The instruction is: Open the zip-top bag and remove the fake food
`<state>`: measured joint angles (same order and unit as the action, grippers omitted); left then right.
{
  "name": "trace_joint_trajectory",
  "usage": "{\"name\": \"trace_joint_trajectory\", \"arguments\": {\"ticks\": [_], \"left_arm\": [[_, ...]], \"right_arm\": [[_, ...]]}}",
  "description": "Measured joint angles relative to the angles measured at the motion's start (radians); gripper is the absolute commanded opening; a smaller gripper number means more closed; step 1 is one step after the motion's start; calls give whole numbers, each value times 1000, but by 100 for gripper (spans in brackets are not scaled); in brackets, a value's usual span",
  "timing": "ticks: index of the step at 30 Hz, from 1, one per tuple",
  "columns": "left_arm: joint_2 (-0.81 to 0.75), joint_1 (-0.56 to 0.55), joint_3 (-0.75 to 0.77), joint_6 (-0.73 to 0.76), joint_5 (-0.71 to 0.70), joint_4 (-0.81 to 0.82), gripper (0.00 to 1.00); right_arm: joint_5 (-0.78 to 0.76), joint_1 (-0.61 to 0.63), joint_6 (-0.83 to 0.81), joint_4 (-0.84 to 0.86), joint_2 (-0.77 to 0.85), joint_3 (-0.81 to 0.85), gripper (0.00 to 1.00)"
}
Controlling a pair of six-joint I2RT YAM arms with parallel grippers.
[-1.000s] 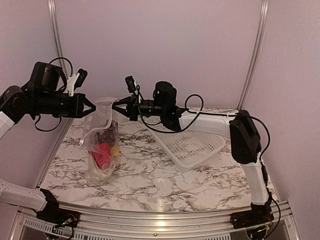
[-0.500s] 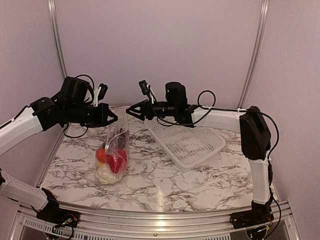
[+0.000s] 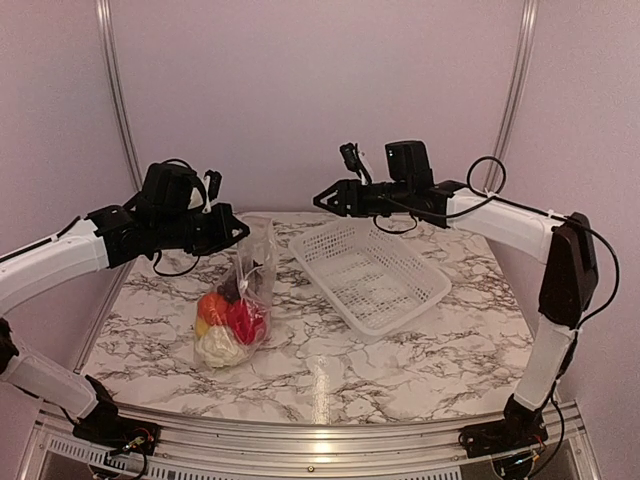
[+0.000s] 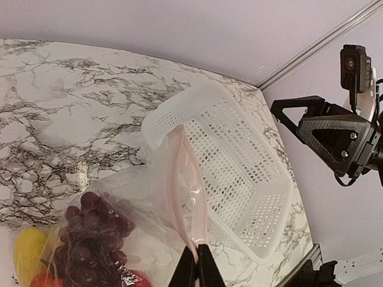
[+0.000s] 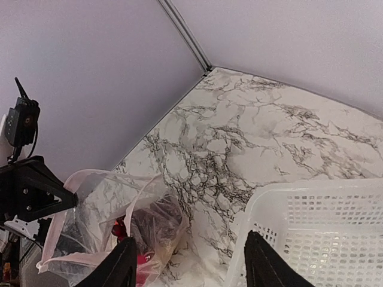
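Marble tabletop (image 3: pixel 430 350): your left tool (image 3: pixel 243 228) is clenched on the zip-top bag (image 3: pixel 252 265) rim, fake food (image 3: pixel 228 322) blurry through crinkled plastic at its bottom. Right tool (image 3: pixel 320 198) gapes empty near the white basket (image 3: pixel 372 275).

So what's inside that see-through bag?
Through the bag you can see a purple grape bunch, a yellow piece, a red piece, an orange piece and a cream-white piece. They're piled up, so anything underneath them is hidden.

Narrow desk (image 3: pixel 400 375) gap separates zip-top bag (image 3: pixel 238 300) from basket (image 3: pixel 385 270), passable from above. Near desk strip unobstructed. Overhead, right gripper (image 3: pixel 322 197) hangs over basket's far-left corner; left gripper (image 3: pixel 243 228) occupies bag's top.
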<state>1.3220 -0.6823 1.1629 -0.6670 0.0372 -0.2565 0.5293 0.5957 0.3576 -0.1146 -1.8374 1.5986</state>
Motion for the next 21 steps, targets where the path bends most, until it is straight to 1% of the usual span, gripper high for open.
{"name": "trace_joint_trajectory", "arguments": {"ticks": [5, 11, 18, 19, 21], "left_arm": [[47, -10, 0, -26, -13, 51, 0], [80, -23, 0, -30, -26, 79, 0], [85, -35, 0, -30, -47, 97, 0], [85, -37, 0, -30, -48, 97, 0], [85, -39, 0, -30, -51, 103, 0]], "right_arm": [[60, 10, 67, -89, 6, -38, 58], [144, 40, 120, -178, -21, -30, 58], [217, 92, 145, -258, -177, 96, 60], [225, 98, 145, -272, -199, 114, 59], [241, 109, 145, -299, -235, 148, 54]]}}
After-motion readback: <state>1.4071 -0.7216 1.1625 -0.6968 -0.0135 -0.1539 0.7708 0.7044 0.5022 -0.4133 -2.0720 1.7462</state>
